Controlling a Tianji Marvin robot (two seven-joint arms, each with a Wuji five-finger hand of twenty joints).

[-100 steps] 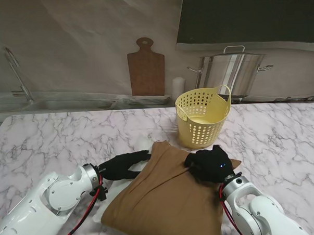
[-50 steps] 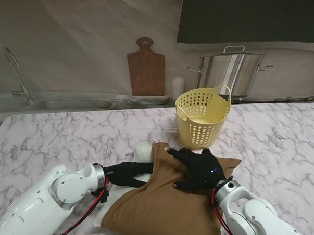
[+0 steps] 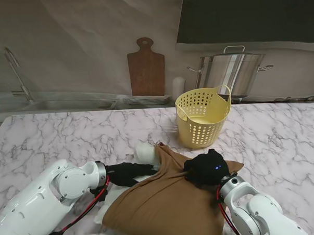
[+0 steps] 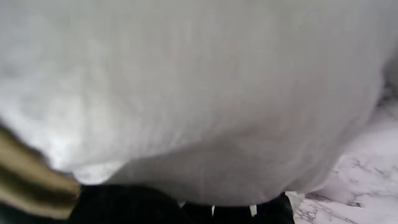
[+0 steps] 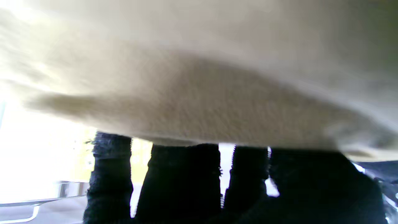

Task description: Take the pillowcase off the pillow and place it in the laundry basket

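Note:
A brown pillowcase (image 3: 161, 206) covers most of a white pillow (image 3: 146, 151), whose far corner pokes out. My left hand (image 3: 129, 172) lies against the pillow's left side, fingers open against the white pillow where it leaves the case; the left wrist view is filled by white pillow cloth (image 4: 192, 93). My right hand (image 3: 206, 168) is fisted on top of the pillowcase, bunching the brown fabric. The right wrist view shows pillowcase cloth (image 5: 217, 102) pressed over my black fingers (image 5: 180, 180). The yellow laundry basket (image 3: 203, 117) stands upright just beyond the pillow.
A marble table (image 3: 54, 143) carries everything. At the back wall are a wooden cutting board (image 3: 146, 69), a steel stockpot (image 3: 232, 72), a white cylinder (image 3: 178, 88) and a sink (image 3: 52, 104) at the far left.
My right hand went from fist to spread flat, then closed again on the pillowcase, gathering it. More white pillow corner now shows at the far end. My left hand slid slightly nearer.

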